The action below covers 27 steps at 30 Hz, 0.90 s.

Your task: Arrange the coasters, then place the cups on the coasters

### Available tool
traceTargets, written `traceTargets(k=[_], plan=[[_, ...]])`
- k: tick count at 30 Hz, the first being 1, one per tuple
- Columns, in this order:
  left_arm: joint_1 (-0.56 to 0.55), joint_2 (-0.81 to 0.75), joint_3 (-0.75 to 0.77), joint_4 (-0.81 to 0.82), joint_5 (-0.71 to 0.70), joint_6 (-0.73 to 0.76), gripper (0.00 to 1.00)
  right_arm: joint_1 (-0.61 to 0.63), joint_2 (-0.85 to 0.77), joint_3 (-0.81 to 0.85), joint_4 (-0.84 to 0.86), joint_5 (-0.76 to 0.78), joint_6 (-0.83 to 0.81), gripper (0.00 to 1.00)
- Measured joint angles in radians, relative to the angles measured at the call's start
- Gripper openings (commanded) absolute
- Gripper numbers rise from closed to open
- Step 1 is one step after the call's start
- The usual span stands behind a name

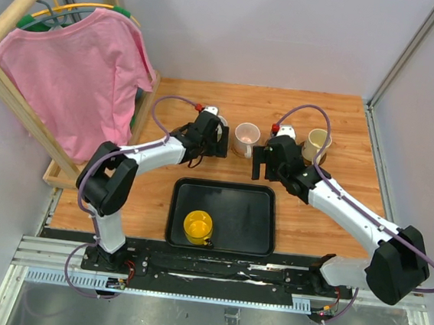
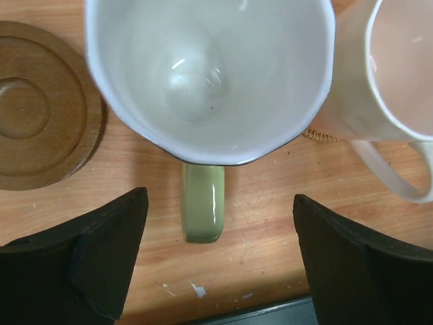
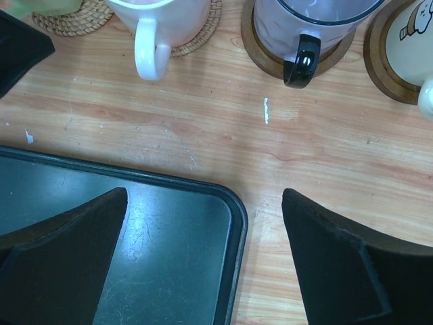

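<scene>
My left gripper is open, its fingers apart on either side of the green handle of a white-lined cup and not touching it. Left of that cup lies a bare dark wooden coaster. On its right a pink cup stands on a tan woven coaster. My right gripper hangs open over the black tray's far right corner. Beyond it, a greyish purple cup and a cream cup each stand on a dark coaster. A yellow cup sits in the tray.
The black tray lies in front of the row of cups, near the arm bases. A wooden rack with a pink shirt stands along the table's left side. Grey walls close off the back and right.
</scene>
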Motion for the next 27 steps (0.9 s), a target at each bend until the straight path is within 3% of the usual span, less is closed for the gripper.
traceTargets(k=[9, 18, 27], plan=[[0.0, -0.152, -0.05, -0.002, -0.036, -0.002, 1.0, 0.0, -0.015, 0.0, -0.001, -0.002, -0.001, 0.98], [-0.006, -0.505, -0.292, -0.063, 0.003, -0.003, 1.0, 0.0, -0.034, 0.0, 0.0, -0.02, -0.018, 0.98], [-0.154, -0.811, -0.449, -0.227, 0.096, -0.057, 0.99, 0.0, -0.018, 0.002, -0.003, -0.023, -0.045, 0.98]])
